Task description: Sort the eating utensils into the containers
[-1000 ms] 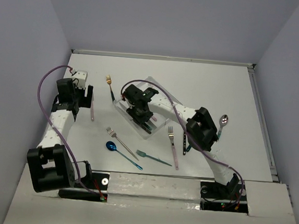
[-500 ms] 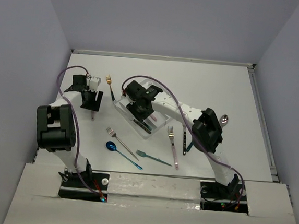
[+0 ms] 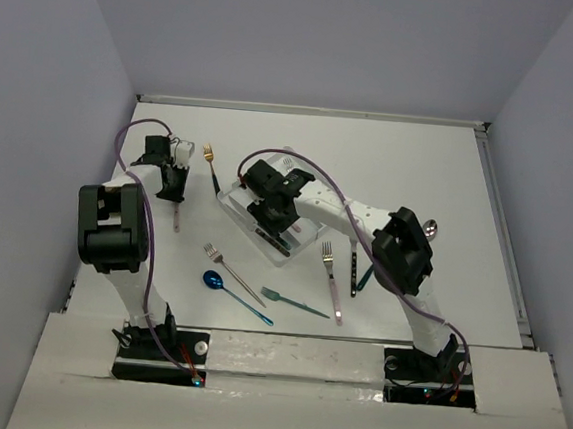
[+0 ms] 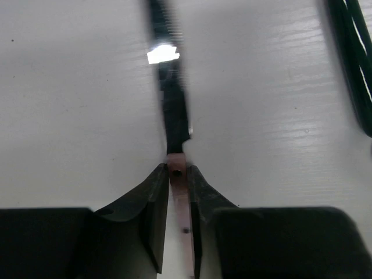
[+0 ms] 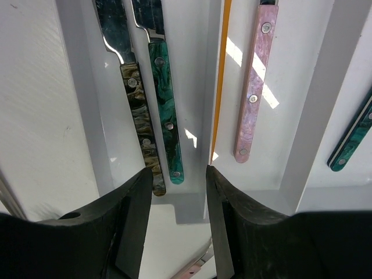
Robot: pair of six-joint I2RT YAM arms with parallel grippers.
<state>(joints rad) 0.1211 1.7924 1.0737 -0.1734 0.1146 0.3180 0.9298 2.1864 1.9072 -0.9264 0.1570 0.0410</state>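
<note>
Far left of the tabletop (image 3: 391, 163), left end effector (image 3: 174, 183) is clamped on a knife (image 3: 177, 217). Left wrist view: both fingers (image 4: 152, 215) are pinched onto the pink handle end of the knife (image 4: 177, 174), with the dark blade running straight away from the tips. Can't tell whether the knife is lifted or resting on the surface. Right end effector (image 3: 272, 213) hangs over the tray (image 3: 306, 238), jaws apart and holding nothing. Its wrist view shows the fingers (image 5: 133, 221) spread over the tray's near end wall (image 5: 192, 209). Tray sits mid-tabletop, angled, with three long compartments. The left one holds a dark handle (image 5: 142, 122) and a teal handle (image 5: 165, 110) side by side, not quite touching. The middle one holds a pink handle (image 5: 253, 87). The right one holds a second teal handle (image 5: 351, 139), mostly cut off at the frame edge. Loose on the tabletop: gold fork (image 3: 209, 156) just beside the left end effector, between it and the tray. Silver fork (image 3: 233, 274), blue spoon (image 3: 213, 280) and teal fork (image 3: 294, 303) are clustered near the front edge. Pink fork (image 3: 332, 279) lies right of the tray, with a dark-handled piece (image 3: 354, 281) just beside it. Silver spoon (image 3: 429, 228) is partly hidden behind the right arm.
</note>
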